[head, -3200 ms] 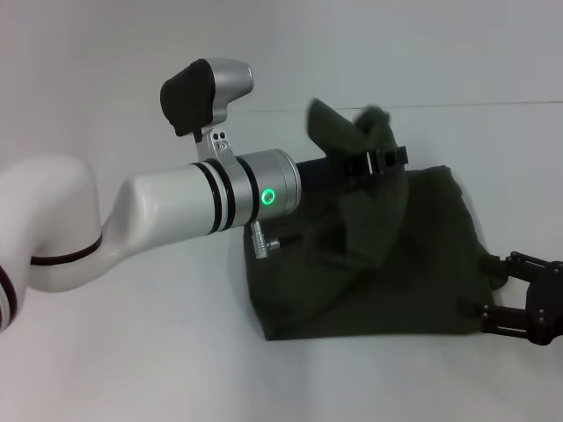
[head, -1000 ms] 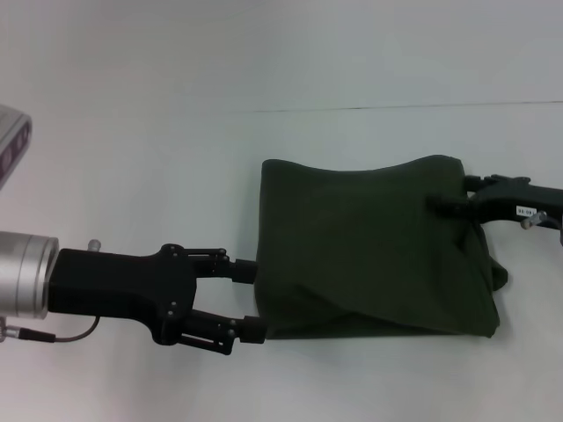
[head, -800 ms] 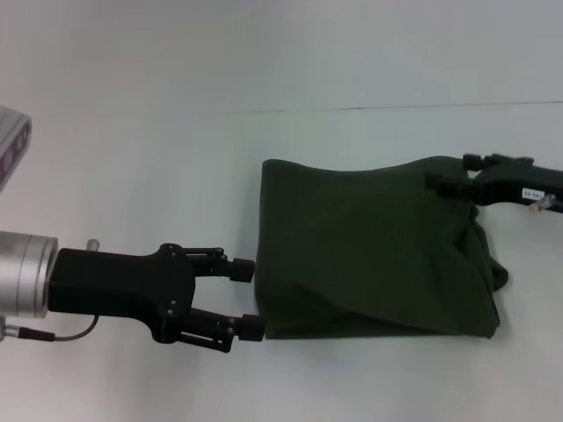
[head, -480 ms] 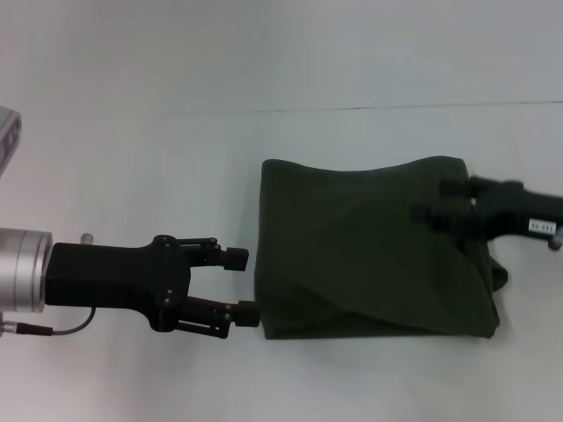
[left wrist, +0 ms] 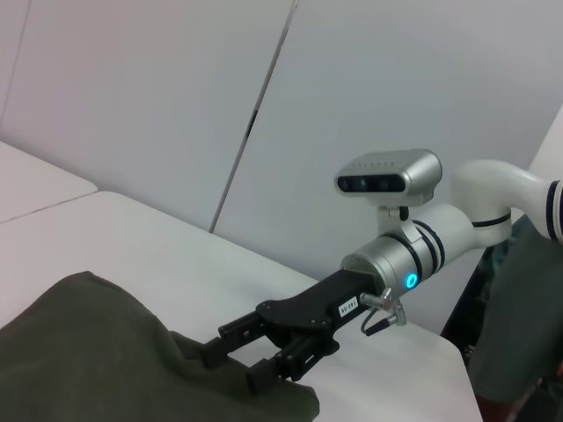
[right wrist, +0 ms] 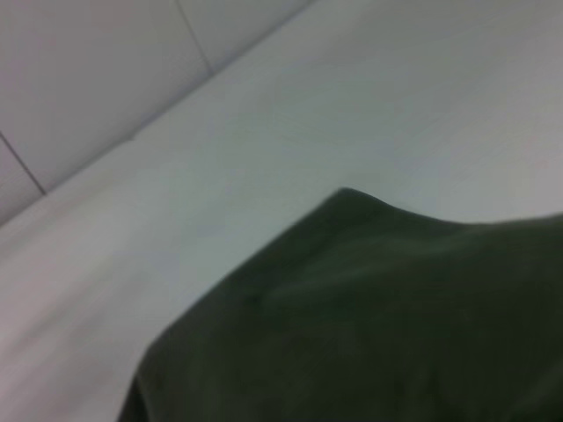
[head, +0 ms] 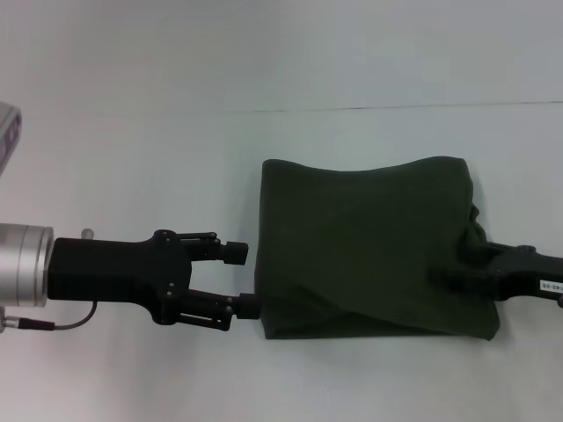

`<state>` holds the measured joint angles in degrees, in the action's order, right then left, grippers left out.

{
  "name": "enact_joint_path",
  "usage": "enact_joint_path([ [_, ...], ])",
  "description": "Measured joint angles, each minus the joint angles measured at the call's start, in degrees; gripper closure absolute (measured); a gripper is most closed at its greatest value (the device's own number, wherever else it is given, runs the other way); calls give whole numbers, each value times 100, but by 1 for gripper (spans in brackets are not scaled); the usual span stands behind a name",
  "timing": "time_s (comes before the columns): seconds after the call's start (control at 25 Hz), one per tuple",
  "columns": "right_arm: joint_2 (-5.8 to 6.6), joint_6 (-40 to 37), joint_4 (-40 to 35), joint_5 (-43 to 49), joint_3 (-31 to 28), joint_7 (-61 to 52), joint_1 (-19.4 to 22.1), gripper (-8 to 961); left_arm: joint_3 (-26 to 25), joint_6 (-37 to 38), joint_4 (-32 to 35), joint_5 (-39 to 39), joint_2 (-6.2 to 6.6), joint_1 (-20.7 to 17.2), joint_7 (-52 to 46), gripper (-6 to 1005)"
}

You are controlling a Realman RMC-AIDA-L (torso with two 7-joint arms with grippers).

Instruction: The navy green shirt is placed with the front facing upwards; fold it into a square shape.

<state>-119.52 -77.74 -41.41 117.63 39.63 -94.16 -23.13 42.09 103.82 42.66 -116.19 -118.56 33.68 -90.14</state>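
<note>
The navy green shirt (head: 369, 246) lies folded into a rough square on the white table, plain green side up, with a loose fold along its near edge. My left gripper (head: 242, 280) is open beside the shirt's near left corner, its nearer fingertip above the cloth edge. My right gripper (head: 437, 275) reaches in from the right over the shirt's near right part. In the left wrist view the right gripper (left wrist: 242, 356) rests on the shirt (left wrist: 106, 360) with its fingers apart. The right wrist view shows only the shirt (right wrist: 378, 325), the table and the wall.
The white table (head: 158, 158) spreads left of and behind the shirt, and its far edge (head: 352, 109) meets a pale wall. The left wrist view shows the right arm's wrist camera (left wrist: 387, 171) above that arm, and the table's edge (left wrist: 457, 352).
The right gripper slid from the shirt's far right corner toward the near right part; the shirt stayed put. The left gripper opened and moved to the near left corner.
</note>
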Motion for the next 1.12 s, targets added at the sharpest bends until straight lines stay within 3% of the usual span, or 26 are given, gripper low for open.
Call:
enact_joint_path([
  [0.36, 66, 82, -38, 154, -340, -46, 133, 68, 0, -10, -13, 7, -18, -26, -11, 95],
  [0.64, 42, -213, -180, -315, -607, 104, -50, 68, 1, -16, -21, 9, -28, -26, -12, 94],
  [0.92, 54, 885, 390, 98, -492, -52, -752, 68, 1, -159, -18, 9, -26, -25, -13, 94],
  [1.12, 18, 1662, 647, 602, -487, -239, -1037, 68, 1, -298, -42, 17, -27, -31, -26, 94],
])
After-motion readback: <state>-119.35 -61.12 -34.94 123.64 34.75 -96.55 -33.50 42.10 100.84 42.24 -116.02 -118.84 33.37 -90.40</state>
